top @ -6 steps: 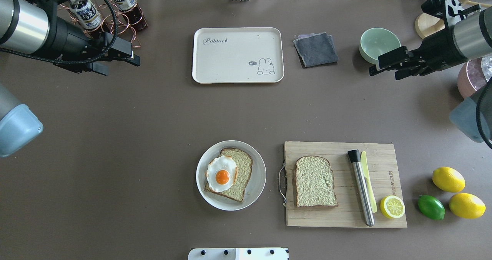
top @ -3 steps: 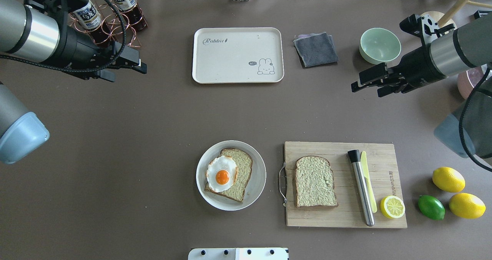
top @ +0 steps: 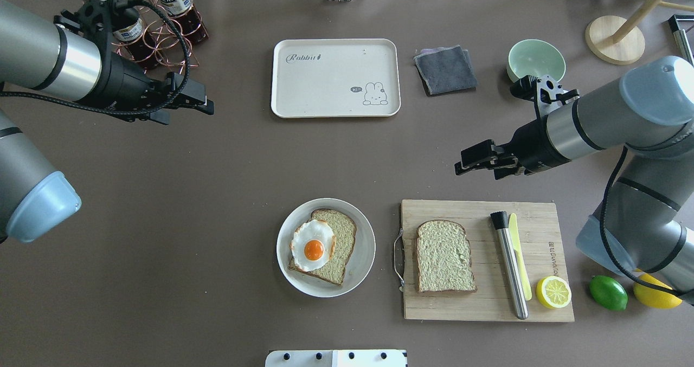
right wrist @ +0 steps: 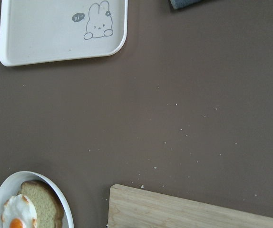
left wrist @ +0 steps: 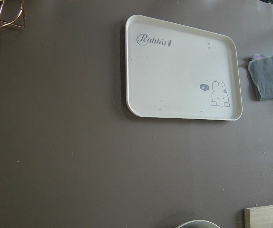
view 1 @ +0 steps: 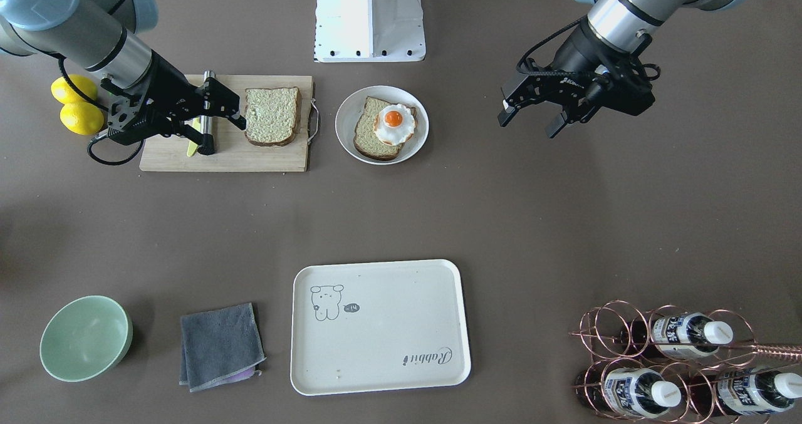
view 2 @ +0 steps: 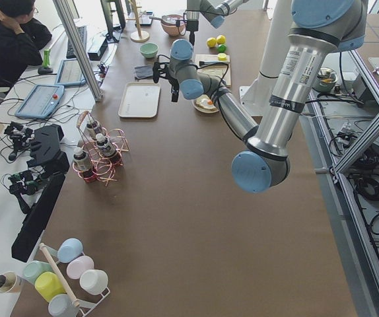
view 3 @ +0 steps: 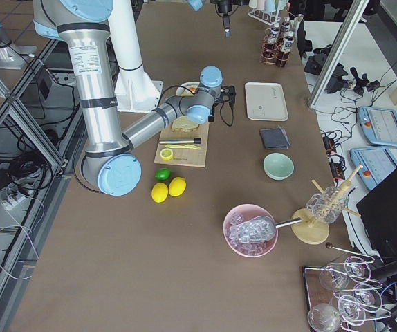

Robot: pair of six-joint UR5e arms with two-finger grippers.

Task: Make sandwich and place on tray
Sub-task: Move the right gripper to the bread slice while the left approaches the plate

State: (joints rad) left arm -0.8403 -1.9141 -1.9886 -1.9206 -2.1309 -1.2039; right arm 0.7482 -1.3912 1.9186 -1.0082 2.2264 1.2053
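Note:
One bread slice (top: 343, 230) lies on a round white plate (top: 364, 266) with the fried egg (top: 313, 246) on top. The second slice (top: 444, 256) lies on the bamboo cutting board (top: 542, 304). The cream tray (top: 325, 85) stands bare at the far middle; it also shows in the left wrist view (left wrist: 174, 76) and right wrist view (right wrist: 41, 33). My left gripper (top: 188, 113) hovers open and empty left of the tray. My right gripper (top: 477, 172) hovers open and empty just beyond the board's far edge, above the table.
On the board lie a metal muddler (top: 509, 264), a yellow knife (top: 520, 258) and a half lemon (top: 553, 292). A lime (top: 608, 293) and two lemons (top: 656, 297) sit to its right. A grey cloth (top: 445, 69), green bowl (top: 535, 60) and bottle rack (top: 162, 25) stand at the back.
My right arm has swung in from the far right, toward the cutting board's far edge. My left gripper has drifted slightly right and nearer. Both stay open; the food has not moved.

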